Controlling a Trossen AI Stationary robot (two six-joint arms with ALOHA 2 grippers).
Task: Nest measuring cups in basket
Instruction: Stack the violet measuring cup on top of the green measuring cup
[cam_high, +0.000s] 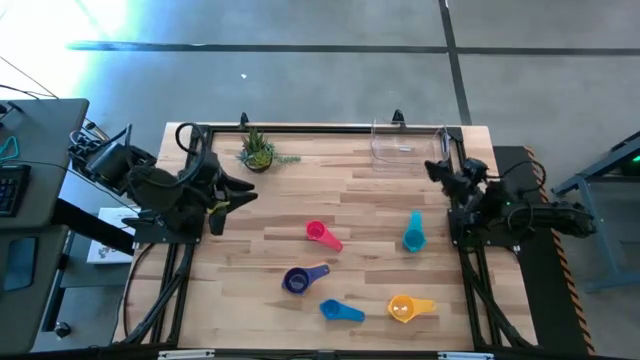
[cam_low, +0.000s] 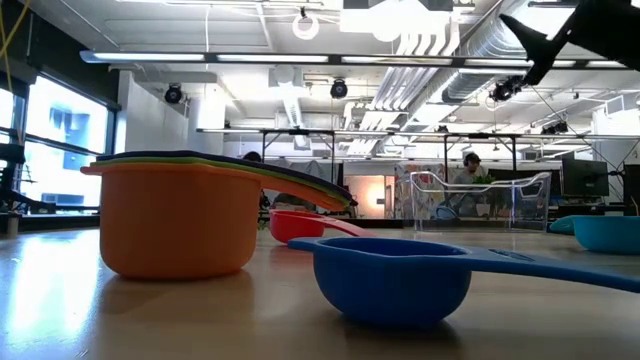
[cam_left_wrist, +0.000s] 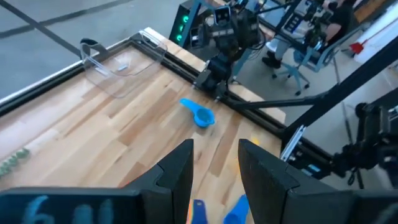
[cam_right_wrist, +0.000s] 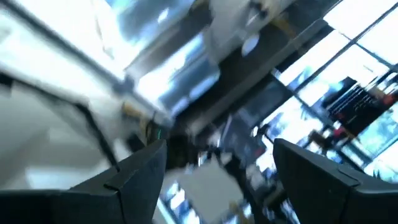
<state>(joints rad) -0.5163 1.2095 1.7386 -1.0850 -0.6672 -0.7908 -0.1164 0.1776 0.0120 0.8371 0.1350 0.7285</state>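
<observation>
High view has both arms raised: left gripper (cam_high: 216, 207) at the table's (cam_high: 380, 230) left edge, fingers parted and empty; right gripper (cam_high: 437, 169) at the right edge, jaws wide, empty. Five measuring cups (cam_high: 322, 235) lie scattered mid-table, apart from the basket (cam_high: 405, 145) in the far right corner. Risk: flat handles slipping from a pinch, or the light basket getting nudged.

Small potted plant (cam_high: 257, 152) at table's (cam_high: 340, 215) far edge; person (cam_low: 468, 168) seated in room beyond.

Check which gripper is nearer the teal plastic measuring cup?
Right. The right gripper is at the table's right edge, just beyond the teal plastic measuring cup; the left gripper is across the table, past the pink cup.
</observation>
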